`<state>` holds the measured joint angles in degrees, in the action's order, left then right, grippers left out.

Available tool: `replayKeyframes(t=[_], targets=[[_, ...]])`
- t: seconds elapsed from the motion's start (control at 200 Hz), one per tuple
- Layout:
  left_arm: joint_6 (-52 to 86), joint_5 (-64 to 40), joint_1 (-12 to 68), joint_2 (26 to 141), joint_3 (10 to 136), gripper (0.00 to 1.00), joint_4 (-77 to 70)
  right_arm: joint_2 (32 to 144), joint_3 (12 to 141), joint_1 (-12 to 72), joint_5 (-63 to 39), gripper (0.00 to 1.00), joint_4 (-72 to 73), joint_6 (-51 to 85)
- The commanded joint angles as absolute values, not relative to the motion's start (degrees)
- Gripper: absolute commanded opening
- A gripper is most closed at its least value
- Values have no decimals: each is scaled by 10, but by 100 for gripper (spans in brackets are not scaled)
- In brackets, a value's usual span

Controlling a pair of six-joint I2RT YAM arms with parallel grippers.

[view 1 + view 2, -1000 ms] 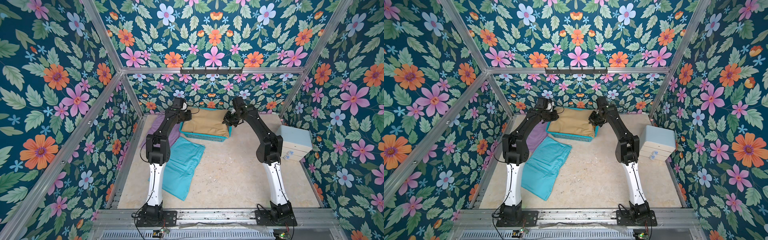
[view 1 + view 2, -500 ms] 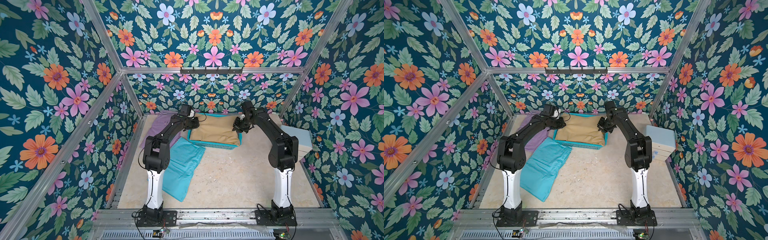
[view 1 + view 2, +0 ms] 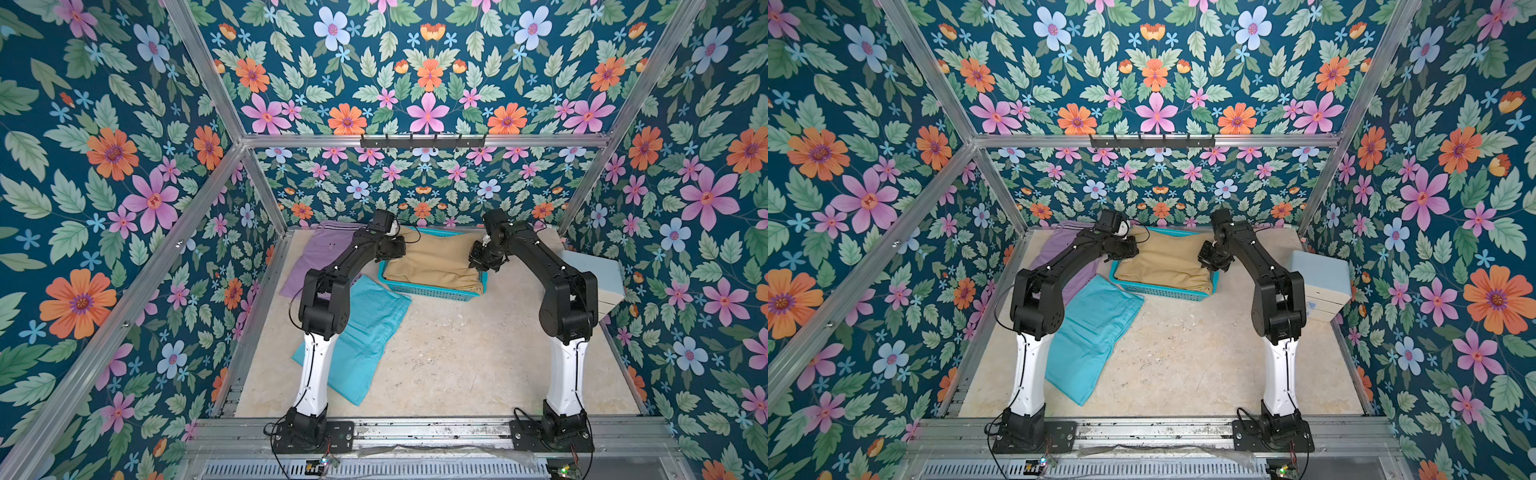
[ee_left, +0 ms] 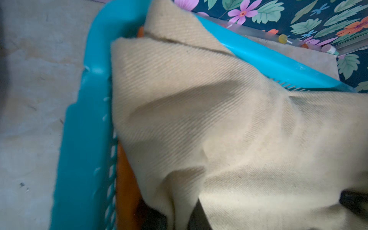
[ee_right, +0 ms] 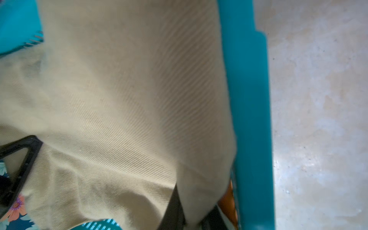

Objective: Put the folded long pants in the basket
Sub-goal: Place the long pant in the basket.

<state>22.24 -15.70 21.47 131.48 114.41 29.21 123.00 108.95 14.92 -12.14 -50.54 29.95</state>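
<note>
- Found khaki pants [image 3: 432, 259] spread over basket [image 3: 430, 288], orange pants [image 4: 127, 189] underneath.
- Noted left hand [image 3: 395, 252] and right hand [image 3: 482, 262] pinched narrow on khaki pants' opposite ends.
- Recorded turquoise pants [image 3: 365, 332] and lilac pants [image 3: 320, 257] outstanding on tabletop [image 3: 457, 353], left of basket; judged half done.

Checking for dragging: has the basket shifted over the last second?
Yes. The basket slid toward the pale-blue drawer box in a top view.
</note>
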Motion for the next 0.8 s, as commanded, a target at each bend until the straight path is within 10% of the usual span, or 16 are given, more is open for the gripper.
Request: replayKeyframes(t=[0.0, 0.13, 0.19, 0.33, 0.455, 0.58, 0.795], targets=[[207, -86, 211, 1318, 1150, 0, 295, 1226, 1080, 142, -60, 0, -520, 294], [200, -93, 211, 1313, 1159, 6, 307, 1225, 1090, 141, -61, 0, -533, 287], [196, -91, 211, 1303, 1162, 27, 312, 1215, 1091, 141, -70, 0, -526, 282], [188, -55, 207, 1257, 1173, 62, 330, 1195, 1119, 137, -63, 46, -538, 272], [190, -12, 198, 1208, 1175, 76, 354, 1183, 1164, 127, -37, 59, -578, 260], [179, -128, 198, 1170, 1133, 52, 324, 1174, 1169, 121, -72, 58, -555, 247], [190, -235, 220, 1167, 1032, 0, 260, 1277, 1282, 120, -175, 20, -556, 258]])
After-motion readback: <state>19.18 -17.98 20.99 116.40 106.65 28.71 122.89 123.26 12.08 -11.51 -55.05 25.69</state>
